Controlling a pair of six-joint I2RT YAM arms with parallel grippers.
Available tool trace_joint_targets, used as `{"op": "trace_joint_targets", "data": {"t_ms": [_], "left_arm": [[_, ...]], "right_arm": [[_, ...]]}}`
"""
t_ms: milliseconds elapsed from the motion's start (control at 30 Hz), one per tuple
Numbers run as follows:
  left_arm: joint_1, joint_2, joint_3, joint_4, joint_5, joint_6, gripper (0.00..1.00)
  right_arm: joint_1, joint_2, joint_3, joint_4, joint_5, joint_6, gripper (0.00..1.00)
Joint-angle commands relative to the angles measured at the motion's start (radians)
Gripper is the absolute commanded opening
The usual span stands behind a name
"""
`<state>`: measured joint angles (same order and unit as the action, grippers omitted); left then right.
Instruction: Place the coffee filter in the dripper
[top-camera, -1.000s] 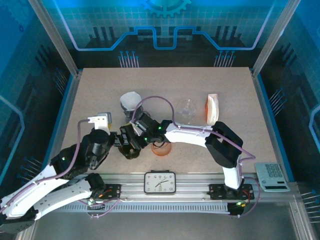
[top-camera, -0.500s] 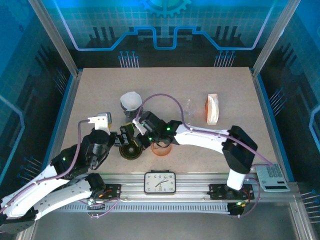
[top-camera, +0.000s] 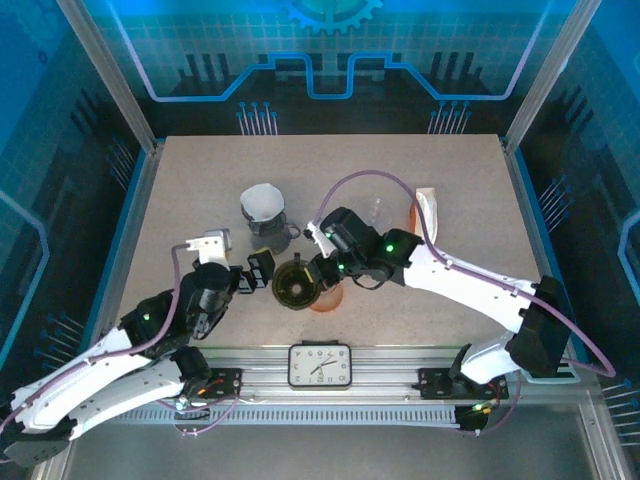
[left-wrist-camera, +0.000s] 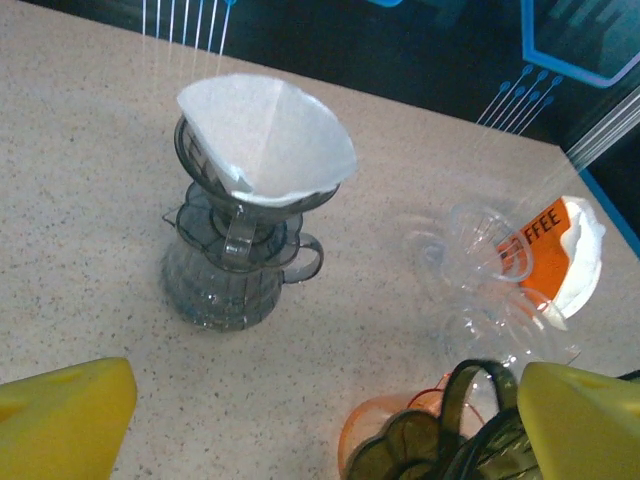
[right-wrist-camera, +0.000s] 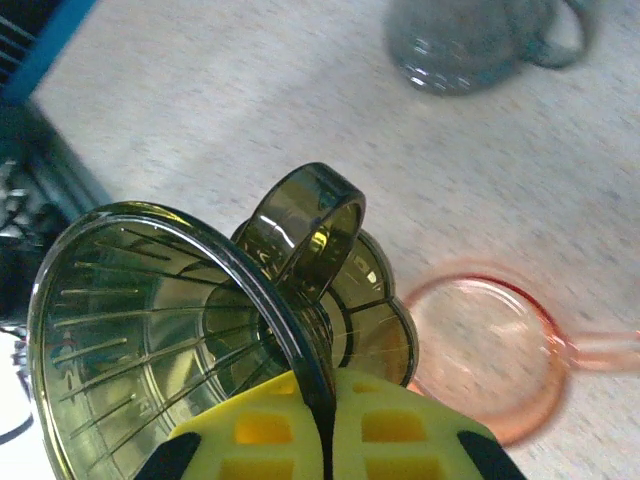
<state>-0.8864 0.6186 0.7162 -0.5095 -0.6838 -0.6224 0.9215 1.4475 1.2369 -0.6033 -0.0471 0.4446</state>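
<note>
A white coffee filter (left-wrist-camera: 265, 135) sits open in a grey dripper (left-wrist-camera: 196, 157) on a glass server (top-camera: 264, 222) at the table's left middle. My right gripper (right-wrist-camera: 326, 425) is shut on the rim of a dark olive dripper (right-wrist-camera: 150, 320), held tilted with its handle ring up, just above an orange cup (right-wrist-camera: 490, 350). From above, that dripper (top-camera: 295, 285) hangs between the two grippers, with the right gripper (top-camera: 318, 270) on its right side. My left gripper (left-wrist-camera: 320, 440) stands open beside it, its yellow fingers (left-wrist-camera: 60, 420) wide apart and holding nothing.
A clear glass dripper (left-wrist-camera: 480, 265) and an orange pack of filters (top-camera: 425, 218) lie at the right middle. A clock (top-camera: 320, 363) rests on the front rail. The orange cup (top-camera: 327, 297) stands near the front edge, under the held dripper.
My right gripper closed on the olive dripper's rim and carried it right and away from the left gripper. The left arm barely moved, still open.
</note>
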Motion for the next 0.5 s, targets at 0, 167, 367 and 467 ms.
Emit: {"op": "trace_joint_targets", "data": {"t_ms": [0,167,367,467], "left_arm": [[0.006,0.007,-0.023,0.041,0.013,-0.037,0.99],[0.007,0.003,-0.036,0.05,0.027,-0.032,0.99],[0.007,0.003,-0.041,0.039,0.04,-0.033,0.99],[0.007,0.001,-0.045,0.033,0.045,-0.038,0.99]], "right_arm": [[-0.049,0.004,0.072,-0.158,0.004,0.004,0.0],[-0.1,0.049,0.111,-0.201,0.002,-0.012,0.0],[-0.124,0.104,0.154,-0.214,-0.02,-0.013,0.0],[-0.137,0.109,0.15,-0.215,-0.029,-0.013,0.0]]}}
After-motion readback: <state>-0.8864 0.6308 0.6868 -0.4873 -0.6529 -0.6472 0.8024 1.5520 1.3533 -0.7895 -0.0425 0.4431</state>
